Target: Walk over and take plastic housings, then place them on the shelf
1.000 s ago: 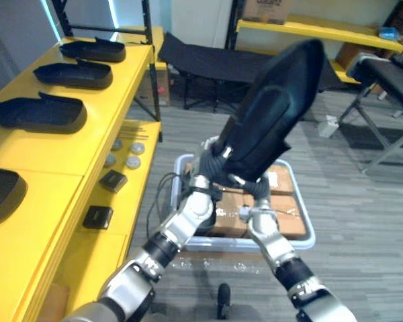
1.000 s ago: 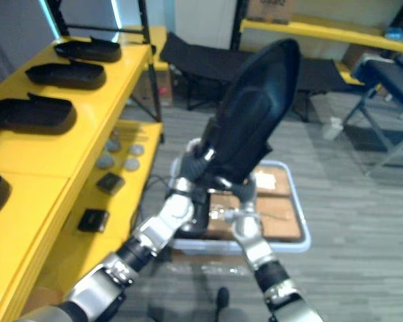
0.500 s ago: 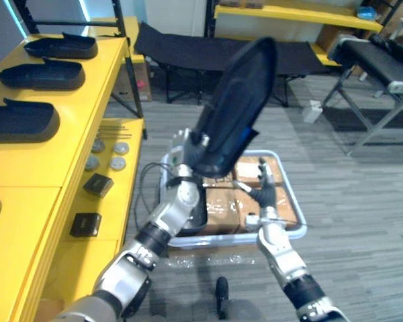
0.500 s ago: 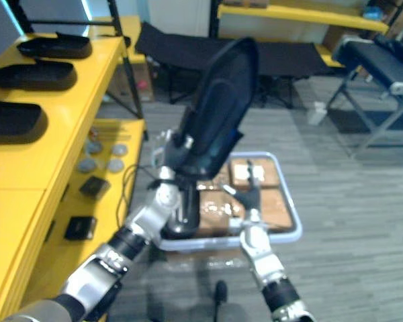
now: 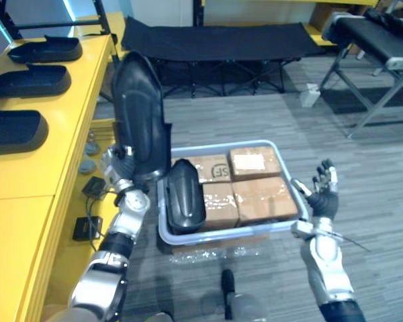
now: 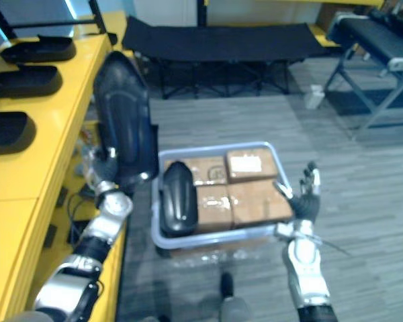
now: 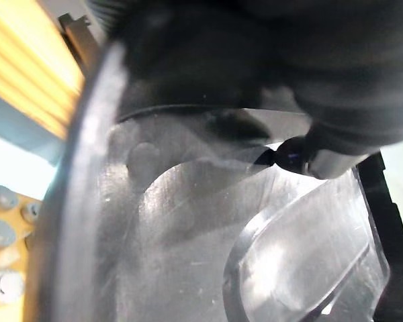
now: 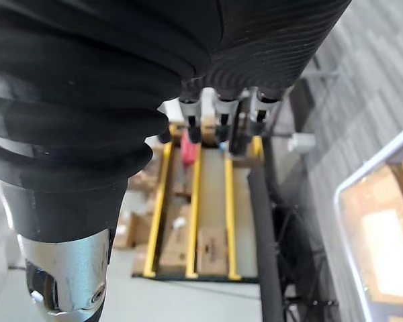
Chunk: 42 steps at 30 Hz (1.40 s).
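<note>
You've got print on the cardboard boxes (image 5: 265, 198) in the grey tote (image 5: 162, 233), and that's where it ends. Look at the back box just beside the plastic housing (image 5: 186, 198) lying in the tote: there's a dark printed mark (image 5: 218, 172) on its top, a couple of bold characters, which read "SF". The back box next to it wears a white label (image 5: 250, 162), and its lines are far too small for you to make out. Pale flecks on the front box by the housing can't be told as lettering. Nothing else here reads cleanly.
</note>
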{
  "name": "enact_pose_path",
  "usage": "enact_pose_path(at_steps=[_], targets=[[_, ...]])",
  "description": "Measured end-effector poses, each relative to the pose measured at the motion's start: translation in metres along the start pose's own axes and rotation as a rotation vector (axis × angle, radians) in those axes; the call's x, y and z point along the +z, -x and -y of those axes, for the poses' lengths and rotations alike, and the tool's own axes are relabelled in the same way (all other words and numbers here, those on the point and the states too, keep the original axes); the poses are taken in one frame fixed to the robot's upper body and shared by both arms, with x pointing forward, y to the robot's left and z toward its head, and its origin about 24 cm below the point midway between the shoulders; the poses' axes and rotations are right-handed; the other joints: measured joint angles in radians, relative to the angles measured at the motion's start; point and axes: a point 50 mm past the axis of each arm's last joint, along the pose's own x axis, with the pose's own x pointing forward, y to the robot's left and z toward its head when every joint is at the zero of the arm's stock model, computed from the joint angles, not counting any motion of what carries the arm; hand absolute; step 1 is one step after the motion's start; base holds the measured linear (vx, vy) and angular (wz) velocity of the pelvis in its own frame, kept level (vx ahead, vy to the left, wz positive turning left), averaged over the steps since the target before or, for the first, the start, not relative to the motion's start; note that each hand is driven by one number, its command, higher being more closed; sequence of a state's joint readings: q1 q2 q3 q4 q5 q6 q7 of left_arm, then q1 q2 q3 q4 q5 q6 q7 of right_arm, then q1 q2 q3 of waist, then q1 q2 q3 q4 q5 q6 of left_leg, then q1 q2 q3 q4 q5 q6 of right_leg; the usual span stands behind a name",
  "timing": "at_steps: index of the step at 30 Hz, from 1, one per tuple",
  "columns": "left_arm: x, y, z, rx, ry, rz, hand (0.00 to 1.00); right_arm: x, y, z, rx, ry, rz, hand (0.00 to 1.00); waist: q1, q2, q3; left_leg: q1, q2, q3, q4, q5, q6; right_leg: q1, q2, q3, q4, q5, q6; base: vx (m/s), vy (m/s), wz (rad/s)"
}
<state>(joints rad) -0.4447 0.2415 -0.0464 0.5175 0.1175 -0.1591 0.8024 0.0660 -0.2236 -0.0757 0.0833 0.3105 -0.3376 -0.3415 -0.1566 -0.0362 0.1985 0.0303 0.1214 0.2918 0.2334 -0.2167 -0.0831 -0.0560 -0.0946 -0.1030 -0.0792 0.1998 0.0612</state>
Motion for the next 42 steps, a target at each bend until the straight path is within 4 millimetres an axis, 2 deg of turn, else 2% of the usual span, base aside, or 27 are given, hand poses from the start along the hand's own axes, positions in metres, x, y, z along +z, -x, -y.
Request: enact_pose_path(at_steps=[2,3,6,8,9,12,13,15,17,20,21,22,24,25,26,27,29,31,33,34,35,37,42], targets=[[0.01,0.018,-0.003,-0.013,0.195,0.028,1.0,-0.005,0.007,0.015,-0.067,-0.012,-0.009,0.0,0.003,0.007,0.0,0.001,-0.001,-0.001,-0.004,0.0,0.0,0.0,-0.001,0.0,0.0,0.0,0.0,0.04,0.012,0.01],[0.022,0.03,-0.005,-0.029,0.309,0.066,1.0,-0.008,0.012,0.022,-0.095,-0.018,-0.017,0.0,0.007,0.011,-0.002,0.002,-0.003,-0.004,-0.009,0.0,0.0,0.001,-0.002,-0.002,0.0,0.0,0.0,0.02,0.003,0.07],[0.046,0.044,-0.013,-0.058,0.469,0.155,1.0,-0.007,0.015,0.02,-0.069,-0.035,0.001,0.0,0.014,0.028,-0.012,0.003,-0.008,-0.011,-0.01,0.0,0.001,0.007,-0.001,-0.011,0.0,0.0,0.0,-0.01,0.002,0.07],[0.062,0.051,-0.021,-0.065,0.543,0.221,1.0,-0.006,0.015,0.017,-0.032,-0.043,0.013,0.0,0.037,0.054,-0.025,0.002,-0.012,-0.023,-0.012,0.0,0.004,0.019,-0.009,-0.031,0.0,-0.003,0.003,-0.05,-0.003,0.16],[0.065,0.052,-0.025,-0.065,0.551,0.234,1.0,-0.006,0.015,0.016,-0.022,-0.045,0.013,0.0,0.04,0.061,-0.029,0.002,-0.014,-0.033,-0.013,0.001,0.005,0.026,-0.01,-0.038,0.0,-0.009,0.007,-0.05,-0.01,0.32],[0.068,0.06,-0.052,-0.008,0.56,0.274,1.0,0.0,0.013,0.003,0.046,-0.076,0.04,0.0,0.073,0.092,-0.05,0.001,-0.018,-0.082,-0.016,0.003,0.007,0.053,-0.016,-0.091,-0.009,-0.037,0.008,-0.03,-0.027,0.42],[0.067,0.06,-0.058,0.014,0.548,0.277,1.0,0.001,0.012,-0.001,0.065,-0.091,0.043,0.0,0.08,0.096,-0.052,0.0,-0.018,-0.091,-0.018,0.005,0.007,0.056,-0.017,-0.1,-0.009,-0.041,0.01,-0.02,-0.026,0.41],[0.06,0.058,-0.082,0.104,0.497,0.28,1.0,0.008,0.007,-0.022,0.151,-0.149,0.067,0.0,0.117,0.104,-0.062,-0.024,-0.024,-0.134,-0.02,0.021,0.002,0.059,-0.025,-0.146,-0.009,-0.045,0.008,-0.02,-0.027,0.56],[0.057,0.058,-0.099,0.167,0.452,0.286,1.0,0.012,0.003,-0.038,0.211,-0.189,0.077,0.0,0.138,0.101,-0.061,-0.036,-0.031,-0.171,-0.037,0.042,0.0,0.06,-0.03,-0.183,-0.009,-0.041,0.009,0.0,-0.047,0.65],[0.045,0.06,-0.133,0.282,0.326,0.273,1.0,0.014,0.004,-0.07,0.327,-0.239,0.067,0.0,0.204,0.094,-0.062,-0.038,-0.039,-0.251,-0.066,0.076,-0.004,0.091,-0.035,-0.266,-0.002,-0.041,0.006,0.05,-0.056,0.82],[0.038,0.064,-0.151,0.343,0.265,0.253,1.0,0.014,0.002,-0.089,0.389,-0.246,0.051,0.0,0.244,0.091,-0.064,-0.043,-0.045,-0.287,-0.076,0.088,-0.003,0.104,-0.038,-0.312,-0.001,-0.042,0.006,0.02,-0.03,0.7],[0.035,0.066,-0.157,0.362,0.241,0.244,1.0,0.013,0.002,-0.095,0.409,-0.247,0.047,0.0,0.261,0.089,-0.065,-0.053,-0.049,-0.305,-0.082,0.093,-0.002,0.109,-0.04,-0.331,-0.001,-0.043,0.007,0.01,-0.032,0.99],[0.023,0.078,-0.184,0.45,0.131,0.205,1.0,0.004,-0.001,-0.115,0.452,-0.243,0.004,0.0,0.318,0.074,-0.074,-0.069,-0.074,-0.393,-0.098,0.117,0.004,0.134,-0.054,-0.421,-0.002,-0.055,0.015,0.03,-0.013,1.11],[0.021,0.082,-0.192,0.478,0.109,0.192,1.0,0.001,-0.002,-0.118,0.452,-0.242,-0.011,0.0,0.337,0.068,-0.078,-0.067,-0.078,-0.406,-0.107,0.122,0.005,0.14,-0.059,-0.433,-0.002,-0.058,0.017,0.06,0.016,0.98],[0.015,0.092,-0.205,0.526,0.063,0.154,1.0,-0.006,0.0,-0.121,0.452,-0.238,-0.041,0.0,0.375,0.056,-0.084,-0.066,-0.088,-0.43,-0.121,0.132,0.008,0.154,-0.067,-0.463,-0.004,-0.064,0.025,0.06,0.019,0.65],[0.012,0.098,-0.212,0.55,0.039,0.135,1.0,-0.009,0.001,-0.123,0.452,-0.242,-0.055,0.0,0.394,0.053,-0.086,-0.065,-0.093,-0.445,-0.121,0.133,0.01,0.163,-0.07,-0.475,-0.002,-0.067,0.026,0.08,0.037,0.77],[0.002,0.12,-0.233,0.63,-0.004,0.044,1.0,-0.015,0.009,-0.134,0.475,-0.258,-0.092,0.0,0.446,0.04,-0.094,-0.063,-0.117,-0.484,-0.12,0.135,0.014,0.195,-0.087,-0.515,-0.001,-0.084,0.041,0.06,0.041,0.64],[-0.003,0.134,-0.242,0.664,0.005,-0.002,1.0,-0.016,0.012,-0.138,0.496,-0.251,-0.096,0.0,0.457,0.035,-0.097,-0.072,-0.137,-0.503,-0.122,0.13,0.03,0.215,-0.1,-0.551,0.0,-0.1,0.045,0.0,0.036,0.59],[0.0,0.136,-0.242,0.657,0.026,0.002,1.0,-0.018,0.012,-0.134,0.483,-0.241,-0.104,0.0,0.438,0.026,-0.104,-0.098,-0.118,-0.42,-0.12,0.125,0.051,0.243,-0.111,-0.625,0.0,-0.116,0.058,0.02,-0.001,1.11],[0.004,0.134,-0.238,0.622,0.051,0.033,1.0,-0.019,0.01,-0.128,0.459,-0.23,-0.104,0.0,0.414,0.018,-0.102,-0.115,-0.091,-0.334,-0.116,0.145,0.064,0.27,-0.116,-0.693,0.001,-0.119,0.062,0.06,0.01,1.49],[0.008,0.129,-0.233,0.587,0.082,0.067,1.0,-0.021,0.007,-0.118,0.43,-0.205,-0.102,0.0,0.404,0.018,-0.102,-0.128,-0.069,-0.267,-0.117,0.18,0.048,0.285,-0.122,-0.741,0.008,-0.121,0.071,0.05,0.047,1.39],[0.011,0.124,-0.227,0.549,0.118,0.094,1.0,-0.023,0.003,-0.106,0.391,-0.147,-0.095,0.0,0.417,0.021,-0.098,-0.135,-0.082,-0.26,-0.133,0.211,0.025,0.285,-0.143,-0.759,0.031,-0.121,0.078,0.05,0.12,0.72],[0.016,0.114,-0.219,0.499,0.166,0.133,1.0,-0.022,0.002,-0.105,0.383,-0.125,-0.082,0.0,0.412,0.013,-0.074,-0.128,-0.113,-0.284,-0.149,0.232,0.036,0.283,-0.175,-0.742,0.068,-0.137,0.055,0.03,0.085,0.21]])
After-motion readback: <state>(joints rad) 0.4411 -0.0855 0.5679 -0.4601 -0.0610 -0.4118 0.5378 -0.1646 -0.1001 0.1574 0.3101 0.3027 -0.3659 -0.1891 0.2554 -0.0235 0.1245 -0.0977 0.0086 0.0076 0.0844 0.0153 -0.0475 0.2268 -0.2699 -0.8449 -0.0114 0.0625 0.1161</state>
